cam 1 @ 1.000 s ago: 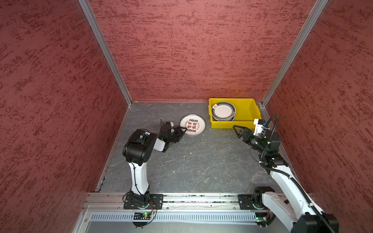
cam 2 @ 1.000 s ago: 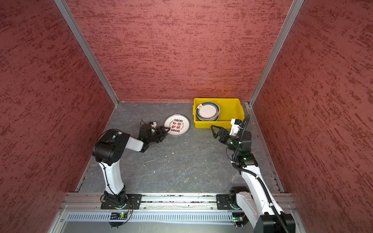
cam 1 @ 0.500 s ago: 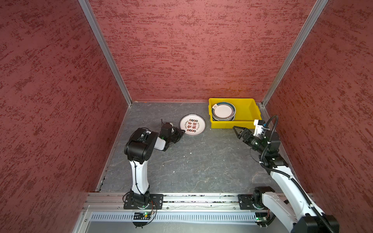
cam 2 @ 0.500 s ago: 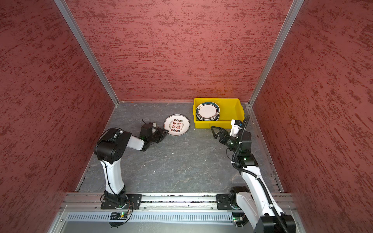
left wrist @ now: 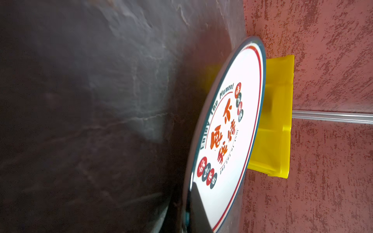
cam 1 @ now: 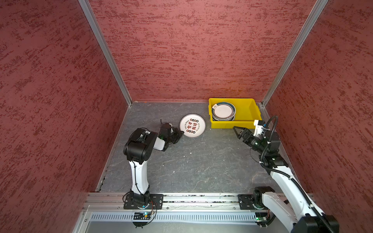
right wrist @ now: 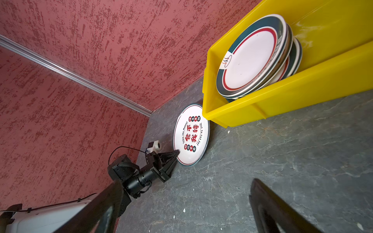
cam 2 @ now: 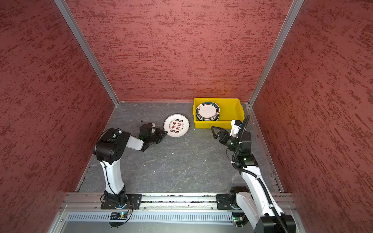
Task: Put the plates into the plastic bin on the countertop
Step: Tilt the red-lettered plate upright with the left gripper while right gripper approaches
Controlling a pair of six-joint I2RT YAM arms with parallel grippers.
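**Entry:** lettered plate point(cam 1: 192, 126), lying on the countertop point(cam 1: 201, 161), just beside the plastic bin point(cam 1: 230, 124) and outside it.

**Tool state:** the left gripper point(cam 1: 180, 133) is being pressed together on the plate's rim. One finger point(left wrist: 196, 207) is being shown over the upper face in the left wrist view. The right gripper point(cam 1: 237, 130) is being held spread, with nothing between its jaws, near the bin's front wall.

**Hazards, as judged:**
- Only a thin edge bite is being taken, well off the plate's centre, so pivoting or slipping out is being risked once the plate is raised.
- Little friction is probably being offered by the glossy face.
- The bin's lipped rim is being presented as an obstacle, and a low carry could be ended by a knock against the wall.
- The stacked plates point(cam 1: 223, 111) are being shown unevenly piled at the bin's end nearer the lettered plate. A drop onto them could set the pile sliding or chip a rim.

**Appearance:**
- The plate is round, shallow, white and glossy.
- A thin dark edge line and a red inner ring are being shown.
- Large red Chinese characters, small red and dark dots, and "Enjoy The Moment" lettering are being shown on the face.
- The stack's top plate is being seen with a broad dark-green band and a red ring.
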